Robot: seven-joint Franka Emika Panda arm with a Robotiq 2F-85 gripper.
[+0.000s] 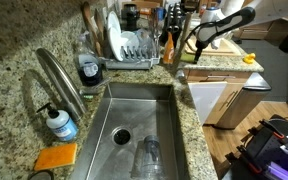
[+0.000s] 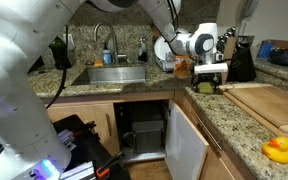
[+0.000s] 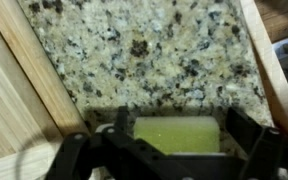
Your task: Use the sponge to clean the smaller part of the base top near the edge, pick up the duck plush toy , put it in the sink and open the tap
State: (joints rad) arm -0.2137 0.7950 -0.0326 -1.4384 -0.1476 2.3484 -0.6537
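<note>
Tool (image 2: 208,84) spread, straddling the sponge (image 3: 174,133) on the tabletop (image 3: 154,50); we'd close squarely, then wipe flat toward the edge.

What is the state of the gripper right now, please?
Gripper: open, straddling the yellow-green rectangular sponge on the speckled granite countertop.

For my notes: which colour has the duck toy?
Bright yellow duck plush toy, clearest in an exterior view.
</note>
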